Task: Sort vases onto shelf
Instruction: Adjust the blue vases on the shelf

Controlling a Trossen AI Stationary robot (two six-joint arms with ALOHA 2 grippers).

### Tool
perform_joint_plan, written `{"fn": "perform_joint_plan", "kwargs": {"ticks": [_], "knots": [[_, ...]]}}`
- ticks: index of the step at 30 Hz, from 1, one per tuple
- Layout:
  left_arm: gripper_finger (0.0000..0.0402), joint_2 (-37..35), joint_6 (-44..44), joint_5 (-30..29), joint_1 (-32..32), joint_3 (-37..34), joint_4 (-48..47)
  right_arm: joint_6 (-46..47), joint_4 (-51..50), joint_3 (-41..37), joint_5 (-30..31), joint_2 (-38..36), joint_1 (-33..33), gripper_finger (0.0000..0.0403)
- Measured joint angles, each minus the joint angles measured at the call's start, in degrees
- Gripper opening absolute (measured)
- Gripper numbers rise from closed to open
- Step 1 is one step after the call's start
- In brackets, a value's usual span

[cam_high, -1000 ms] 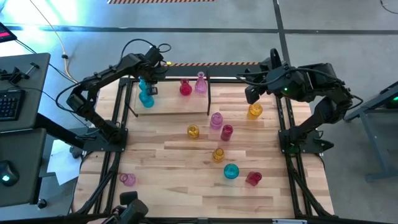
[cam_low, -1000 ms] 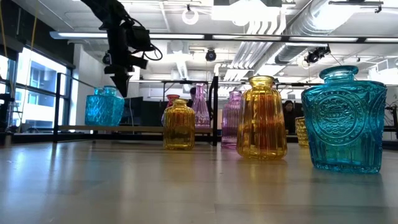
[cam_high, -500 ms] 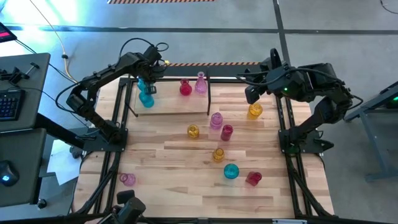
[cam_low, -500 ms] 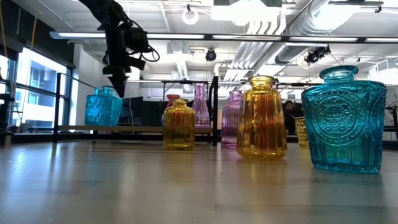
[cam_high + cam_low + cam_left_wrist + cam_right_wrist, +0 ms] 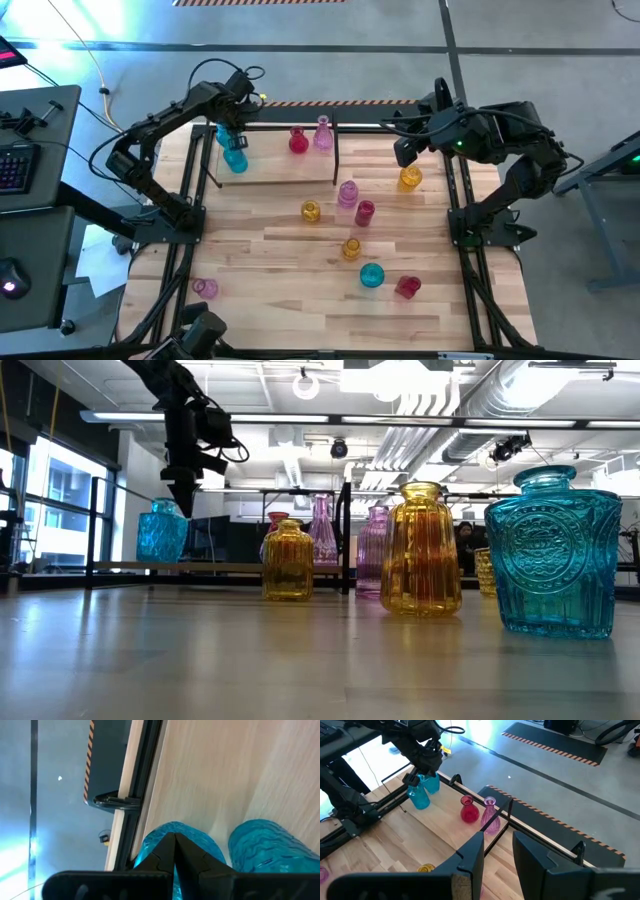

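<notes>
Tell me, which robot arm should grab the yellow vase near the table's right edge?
Probably the right arm. Its open right gripper hangs high above the yellow vase. The left gripper, shut, is far away over the shelf by two cyan vases.

From my right wrist camera I see my right tool (image 5: 497, 851) with its two dark fingers parted, nothing between them. Well ahead of it lies the shelf (image 5: 451, 822) on the counter (image 5: 385, 851). On the plank stand a red vase (image 5: 469, 810) and a pink vase (image 5: 490, 817) side by side. Farther off, the left tool (image 5: 413, 780) hangs over two cyan vases (image 5: 419, 796).
</notes>
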Motion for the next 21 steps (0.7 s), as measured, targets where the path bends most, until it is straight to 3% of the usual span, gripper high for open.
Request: {"fn": "perform_joint_plan", "kwargs": {"ticks": [10, 21], "knots": [[0.0, -0.2, -0.5, 0.4, 0.4, 0.0, 1.5, 0.0, 0.0, 0.0, 0.0, 0.0, 0.0, 0.0087], [0.0, -2.1, -4.7, 9.3, -7.5, 0.0, 0.6, 0.0, 0.0, 0.0, 0.0, 0.0, 0.0, 0.0087]]}}
